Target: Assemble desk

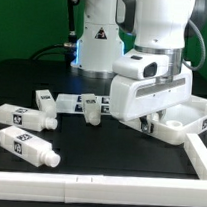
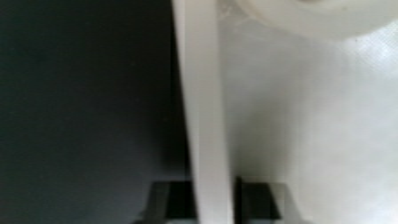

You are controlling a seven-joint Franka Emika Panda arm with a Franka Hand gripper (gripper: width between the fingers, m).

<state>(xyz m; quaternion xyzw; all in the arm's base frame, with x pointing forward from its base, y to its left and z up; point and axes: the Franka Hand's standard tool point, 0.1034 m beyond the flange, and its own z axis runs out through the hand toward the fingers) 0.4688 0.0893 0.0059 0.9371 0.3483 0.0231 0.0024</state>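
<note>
Hand [image 1: 150, 123] is low over the table, fingers [image 2: 260, 200] set one on each side of the panel's [image 1: 183, 119] raised rim [image 2: 205, 110]. They look pressed against it, pinching the rim rather than spread.

Risks, as I judge them:
- The hold is on a thin edge near a corner socket [image 2: 313, 14], far off the panel's middle. If lifted or dragged, the panel could swing or droop about the fingers and slide out.
- The white rail [image 1: 106, 180] along the table edge runs just beyond the panel. A pull that way could jam a corner against it.
- One leg [image 1: 91, 109] lies near the hand on the side away from the panel. A wide swing could knock it.

Panel: directly under the hand and spreading out from it, flat on the table. Three other legs [image 1: 18, 116] lie well apart, past the near leg.
</note>
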